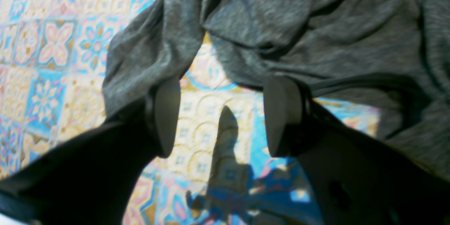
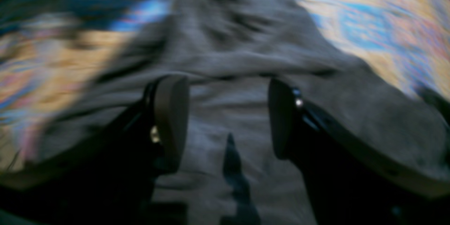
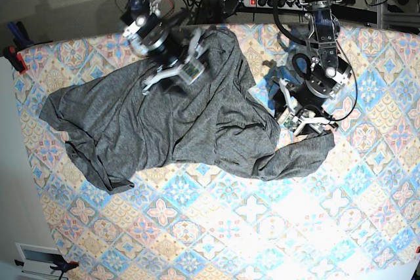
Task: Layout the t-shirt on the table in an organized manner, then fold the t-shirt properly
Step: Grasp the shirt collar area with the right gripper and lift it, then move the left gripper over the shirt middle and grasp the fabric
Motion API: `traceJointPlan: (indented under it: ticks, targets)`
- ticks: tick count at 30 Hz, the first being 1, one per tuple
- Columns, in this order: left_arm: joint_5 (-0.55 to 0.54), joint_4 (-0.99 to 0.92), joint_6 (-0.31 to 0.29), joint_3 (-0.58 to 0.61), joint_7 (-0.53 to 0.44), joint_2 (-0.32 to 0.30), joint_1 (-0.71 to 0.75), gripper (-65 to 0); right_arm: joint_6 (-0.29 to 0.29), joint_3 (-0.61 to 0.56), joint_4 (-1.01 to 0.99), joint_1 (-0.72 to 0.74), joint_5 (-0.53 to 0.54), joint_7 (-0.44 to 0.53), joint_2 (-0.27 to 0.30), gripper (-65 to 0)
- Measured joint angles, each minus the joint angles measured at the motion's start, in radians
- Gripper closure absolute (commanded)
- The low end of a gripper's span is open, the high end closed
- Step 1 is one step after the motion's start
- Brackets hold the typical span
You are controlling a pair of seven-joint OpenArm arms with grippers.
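Claws on both arms stand partly open with nothing between their fingers: the right claw (image 2: 228, 119) is over the dark grey t-shirt (image 3: 177, 113), and the left claw (image 1: 221, 119) is over the patterned cloth just beside it. The right fingers do not touch the fabric.

The t-shirt lies wrinkled and spread unevenly across the middle of the desk (image 3: 216, 227), toward the arms. Its broad body runs beneath the right claw, with long creases and soft ridges. On the base view's left, fabric reaches out to the side, and a narrow crumpled flap points away from the arms. On that view's right, a smaller part bends outward past the left claw, joined to the rest by a narrow stretch of cloth. Another bunched part extends back between the two arms.

Around the fabric shows the tablecloth (image 3: 164, 227), tiled with diamonds and flowers in pastel blue, pink and cream. At the base view's lower left edge, beyond the cloth, sits a dark object (image 3: 41, 258) too partly seen to name.
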Motion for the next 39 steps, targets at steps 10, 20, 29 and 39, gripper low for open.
traceJointPlan:
  ticks: [10,20,29,39]
  targets:
    - [-0.011,0.061,-0.014,0.415,-0.014,0.021,-0.015,-35.1,0.003,0.253,-0.006,0.148,0.004,0.006,-0.012,-33.3]
    - [-0.001,-0.135,0.001,0.434,0.177,0.156,-0.209,-35.3,0.014,0.388,-0.019,0.139,0.001,-0.007,0.004,-33.3]
    - [-0.001,-0.326,0.0,0.436,0.184,0.213,-0.257,-35.3,0.014,0.401,-0.02,0.136,0.0,-0.007,0.005,-33.3]
    - [-0.014,-0.436,0.002,0.5,0.171,0.217,-0.269,-35.0,0.014,0.393,-0.02,0.137,0.0,-0.004,0.005,-33.3]
